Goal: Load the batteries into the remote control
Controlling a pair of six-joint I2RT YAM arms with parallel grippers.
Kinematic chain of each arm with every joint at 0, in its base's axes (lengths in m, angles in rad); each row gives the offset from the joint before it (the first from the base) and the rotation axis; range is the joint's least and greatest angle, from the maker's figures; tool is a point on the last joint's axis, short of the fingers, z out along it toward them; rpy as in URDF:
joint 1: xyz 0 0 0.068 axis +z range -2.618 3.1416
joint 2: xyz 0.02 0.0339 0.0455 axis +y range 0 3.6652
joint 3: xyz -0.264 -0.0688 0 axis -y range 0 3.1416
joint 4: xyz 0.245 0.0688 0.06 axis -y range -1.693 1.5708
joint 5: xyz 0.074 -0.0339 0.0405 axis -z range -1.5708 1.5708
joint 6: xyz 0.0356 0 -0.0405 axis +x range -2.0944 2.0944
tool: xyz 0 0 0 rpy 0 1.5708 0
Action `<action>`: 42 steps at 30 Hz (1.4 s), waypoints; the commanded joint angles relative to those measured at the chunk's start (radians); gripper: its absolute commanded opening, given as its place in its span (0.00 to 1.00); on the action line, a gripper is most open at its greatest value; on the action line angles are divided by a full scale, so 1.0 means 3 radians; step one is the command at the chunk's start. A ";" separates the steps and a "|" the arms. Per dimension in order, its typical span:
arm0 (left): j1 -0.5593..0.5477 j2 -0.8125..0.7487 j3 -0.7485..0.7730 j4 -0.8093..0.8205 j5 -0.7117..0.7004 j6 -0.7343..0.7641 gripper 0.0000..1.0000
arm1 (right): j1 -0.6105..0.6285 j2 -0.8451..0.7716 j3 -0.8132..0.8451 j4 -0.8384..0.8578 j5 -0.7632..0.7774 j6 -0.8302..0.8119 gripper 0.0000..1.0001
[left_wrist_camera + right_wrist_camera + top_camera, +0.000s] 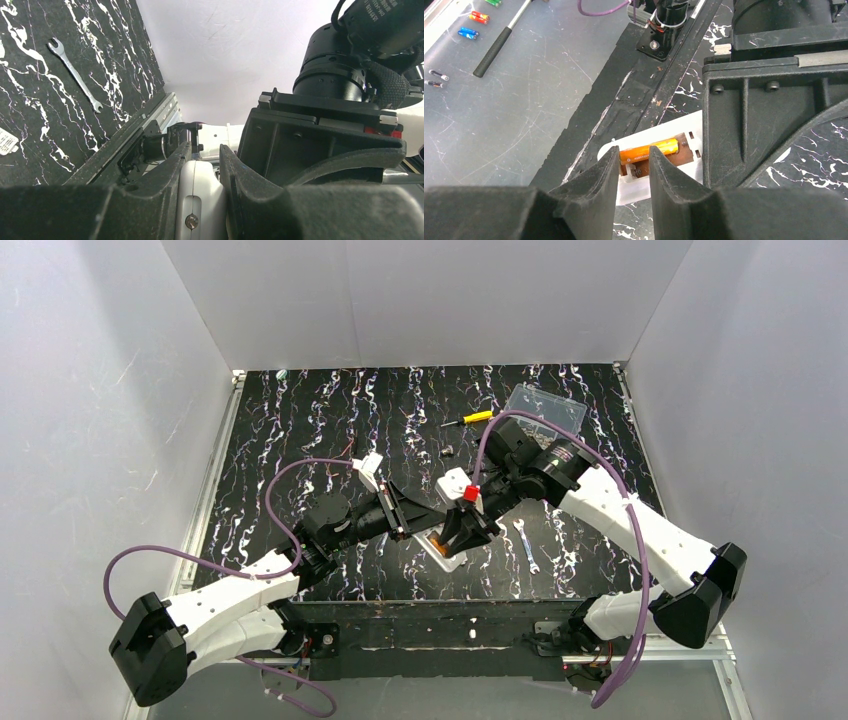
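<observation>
Your right gripper (634, 155) hangs with its fingers narrowly parted just over an orange battery (651, 149). The battery lies in the open back compartment of the white remote (664, 131), with a small spring beside it.

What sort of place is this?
Probably a robotics lab test cell: a left arm and right arm bolted to a black marbled table, plain white walls boxing it in, and a spanner, screwdriver and clear box lying about.
</observation>
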 commanded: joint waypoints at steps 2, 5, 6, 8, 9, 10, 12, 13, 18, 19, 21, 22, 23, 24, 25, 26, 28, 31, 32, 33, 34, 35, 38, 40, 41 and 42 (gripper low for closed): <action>0.0002 -0.0076 0.0119 0.0410 -0.0124 -0.0017 0.00 | 0.0080 0.0025 0.0066 0.0080 -0.0036 0.0055 0.34; 0.0005 -0.0071 0.0125 0.0412 -0.0137 -0.0017 0.00 | 0.0086 0.0014 0.0040 0.0133 -0.0035 0.0090 0.33; 0.0005 -0.0073 0.0120 0.0412 -0.0137 -0.0019 0.00 | 0.0086 0.0013 0.0027 0.0159 -0.0032 0.0108 0.33; 0.0005 -0.0074 0.0123 0.0407 -0.0153 -0.0017 0.00 | 0.0086 0.0002 0.0005 0.0225 -0.0026 0.0171 0.32; 0.0003 -0.0076 0.0123 0.0407 -0.0157 -0.0017 0.00 | 0.0086 -0.0008 -0.0013 0.0265 -0.0021 0.0203 0.31; 0.0004 -0.0076 0.0120 0.0406 -0.0167 -0.0017 0.00 | 0.0086 -0.0017 -0.0028 0.0303 -0.0013 0.0233 0.31; 0.0005 -0.0081 0.0122 0.0413 -0.0172 -0.0017 0.00 | 0.0086 -0.0034 -0.0065 0.0378 0.0007 0.0281 0.31; 0.0005 -0.0084 0.0119 0.0414 -0.0177 -0.0017 0.00 | 0.0087 -0.0040 -0.0073 0.0401 0.0012 0.0293 0.30; 0.0003 -0.0091 0.0118 0.0407 -0.0176 -0.0019 0.00 | 0.0086 -0.0041 -0.0089 0.0424 0.0022 0.0320 0.29; 0.0002 -0.0089 0.0117 0.0404 -0.0175 -0.0018 0.00 | 0.0086 -0.0042 -0.0088 0.0427 0.0018 0.0320 0.29; 0.0004 -0.0082 0.0114 0.0406 -0.0170 -0.0017 0.00 | 0.0088 -0.0044 -0.0087 0.0436 0.0007 0.0320 0.29; 0.0005 -0.0077 0.0113 0.0411 -0.0170 -0.0017 0.00 | 0.0087 -0.0050 -0.0082 0.0440 0.0006 0.0328 0.29; 0.0005 -0.0075 0.0112 0.0416 -0.0166 -0.0019 0.00 | 0.0086 -0.0052 -0.0073 0.0443 -0.0003 0.0332 0.29; 0.0002 -0.0073 0.0111 0.0419 -0.0166 -0.0023 0.00 | 0.0087 -0.0053 -0.0066 0.0445 -0.0004 0.0337 0.30; 0.0004 -0.0071 0.0113 0.0422 -0.0165 -0.0024 0.00 | 0.0086 -0.0057 -0.0055 0.0447 -0.0008 0.0342 0.30; 0.0001 -0.0071 0.0110 0.0426 -0.0158 -0.0023 0.00 | 0.0085 -0.0052 -0.0048 0.0446 -0.0017 0.0346 0.30; 0.0005 -0.0067 0.0105 0.0424 -0.0160 -0.0024 0.00 | 0.0086 -0.0051 -0.0018 0.0442 -0.0050 0.0343 0.31; 0.0005 -0.0069 0.0103 0.0423 -0.0155 -0.0021 0.00 | 0.0088 -0.0046 0.0045 0.0443 -0.0106 0.0360 0.32; 0.0004 -0.0070 0.0103 0.0423 -0.0155 -0.0019 0.00 | 0.0086 -0.0042 0.0071 0.0440 -0.0123 0.0363 0.32; 0.0004 -0.0067 0.0102 0.0424 -0.0155 -0.0017 0.00 | 0.0086 -0.0050 0.0095 0.0440 -0.0142 0.0367 0.32; 0.0005 -0.0066 0.0102 0.0422 -0.0151 -0.0018 0.00 | 0.0086 -0.0054 0.0125 0.0445 -0.0156 0.0376 0.32; 0.0005 -0.0059 0.0099 0.0422 -0.0149 -0.0017 0.00 | 0.0086 -0.0059 0.0147 0.0445 -0.0173 0.0382 0.32; 0.0005 -0.0047 0.0107 0.0422 -0.0141 -0.0019 0.00 | 0.0086 -0.0071 0.0204 0.0471 -0.0223 0.0413 0.33; 0.0004 -0.0037 0.0112 0.0422 -0.0139 -0.0023 0.00 | 0.0086 -0.0090 0.0223 0.0499 -0.0259 0.0443 0.34; 0.0005 -0.0032 0.0113 0.0425 -0.0135 -0.0029 0.00 | 0.0086 -0.0102 0.0230 0.0517 -0.0276 0.0456 0.34; 0.0003 -0.0029 0.0114 0.0427 -0.0134 -0.0028 0.00 | 0.0086 -0.0115 0.0229 0.0543 -0.0293 0.0470 0.34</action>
